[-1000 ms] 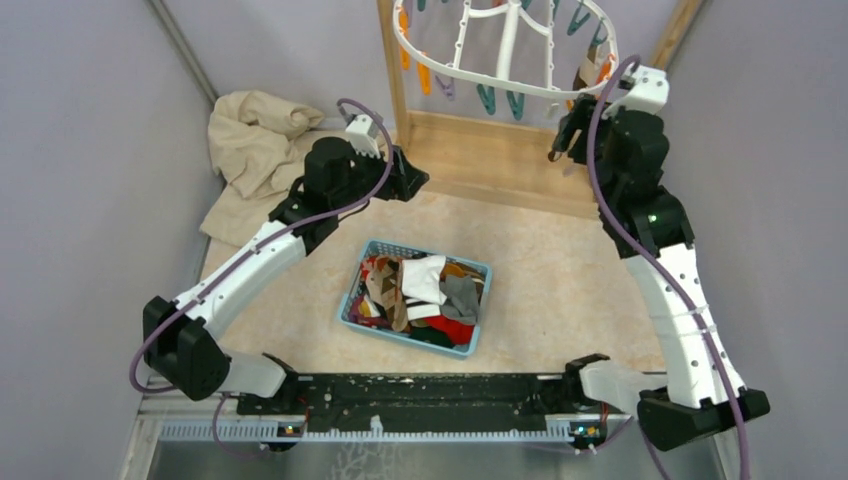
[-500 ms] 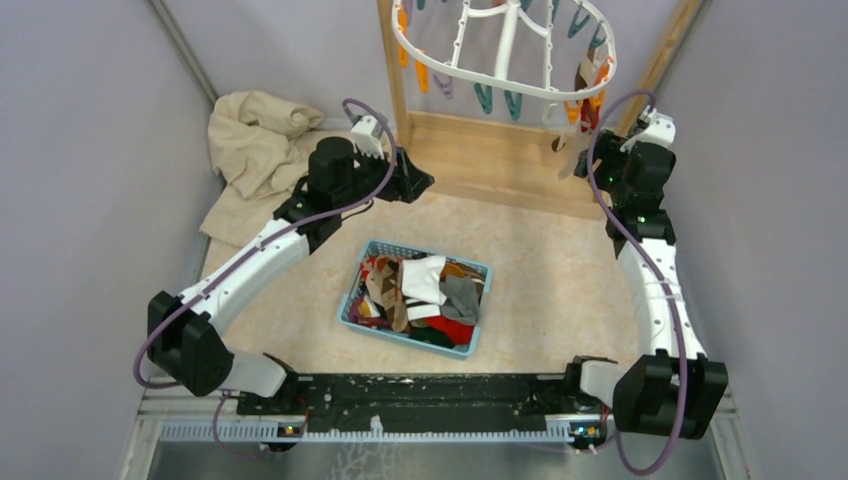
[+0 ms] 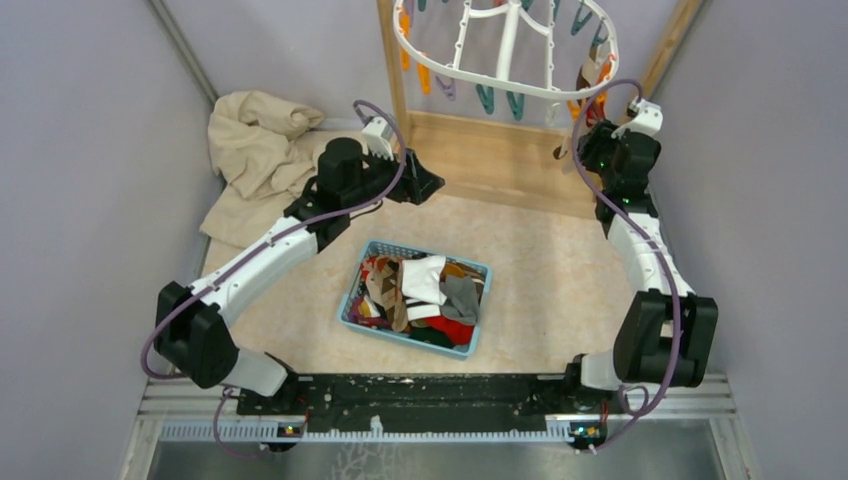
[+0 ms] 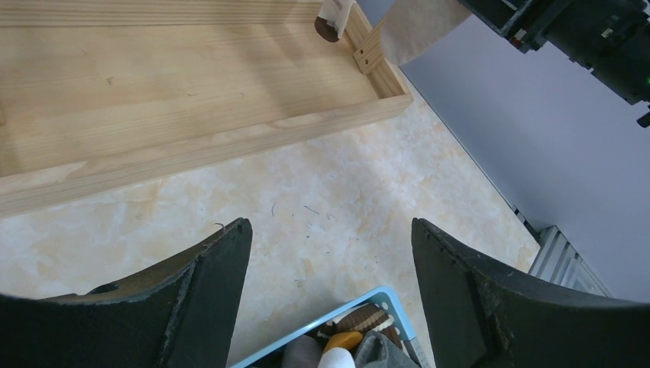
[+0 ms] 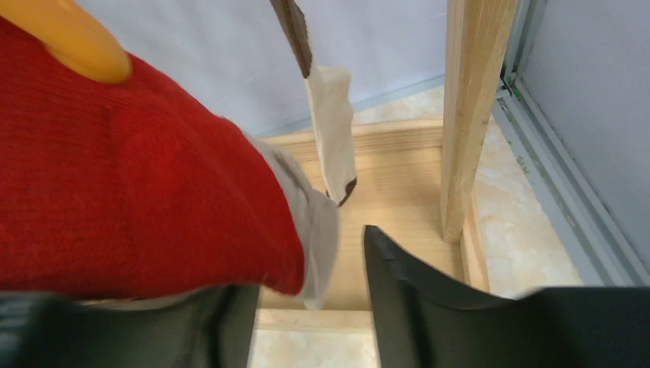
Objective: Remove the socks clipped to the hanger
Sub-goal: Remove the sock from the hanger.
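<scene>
where the ribbed red knit sock (image 5: 138, 176) hangs from the plastic hanger (image 3: 508, 45) at upper right, our right gripper (image 5: 306, 268) gapes at its edge; our left gripper (image 4: 329, 230) gapes over marbled tabletop (image 4: 322, 192).

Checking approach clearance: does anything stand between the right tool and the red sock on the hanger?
Nothing visible does. The red sock hangs right at the right tool, at its opening; the cream sock hangs farther back.
</scene>
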Controlling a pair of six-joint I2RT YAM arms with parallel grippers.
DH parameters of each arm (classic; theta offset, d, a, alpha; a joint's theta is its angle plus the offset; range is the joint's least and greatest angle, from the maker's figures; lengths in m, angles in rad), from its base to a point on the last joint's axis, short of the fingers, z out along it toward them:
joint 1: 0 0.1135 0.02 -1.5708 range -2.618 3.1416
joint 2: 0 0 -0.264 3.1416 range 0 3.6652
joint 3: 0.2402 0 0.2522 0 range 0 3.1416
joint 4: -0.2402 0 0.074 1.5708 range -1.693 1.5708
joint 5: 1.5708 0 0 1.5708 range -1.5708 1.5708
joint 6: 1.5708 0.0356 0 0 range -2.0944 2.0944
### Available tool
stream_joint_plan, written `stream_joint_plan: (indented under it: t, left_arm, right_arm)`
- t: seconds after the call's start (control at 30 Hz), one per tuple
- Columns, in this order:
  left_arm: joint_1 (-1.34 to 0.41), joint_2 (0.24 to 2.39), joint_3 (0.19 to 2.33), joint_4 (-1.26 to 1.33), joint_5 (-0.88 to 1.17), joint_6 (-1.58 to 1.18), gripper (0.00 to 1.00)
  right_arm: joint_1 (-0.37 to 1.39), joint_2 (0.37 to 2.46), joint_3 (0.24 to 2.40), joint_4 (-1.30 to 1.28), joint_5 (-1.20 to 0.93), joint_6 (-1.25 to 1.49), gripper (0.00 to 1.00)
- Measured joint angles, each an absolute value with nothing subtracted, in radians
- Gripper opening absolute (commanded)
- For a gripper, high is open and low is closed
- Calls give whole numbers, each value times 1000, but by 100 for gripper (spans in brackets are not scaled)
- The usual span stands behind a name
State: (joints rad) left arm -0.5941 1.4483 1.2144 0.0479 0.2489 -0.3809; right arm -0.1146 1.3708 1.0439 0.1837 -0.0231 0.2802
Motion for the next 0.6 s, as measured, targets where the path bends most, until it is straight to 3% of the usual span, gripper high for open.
stream_joint_plan:
  t: [0.13,0.4,0.6]
  left_arm:
    - [-609,1467,1214,67,256,-382,82]
    - [-650,1512,1215,91,260,-382,82]
    - [-699,1542,1223,138,259,-377,88]
  right_arm:
    - [-115,1391,1044,196,-19,270,14]
    - [-115,1365,1040,241,-57,282,0]
    - [-115,1254,1026,208,-155,327,0]
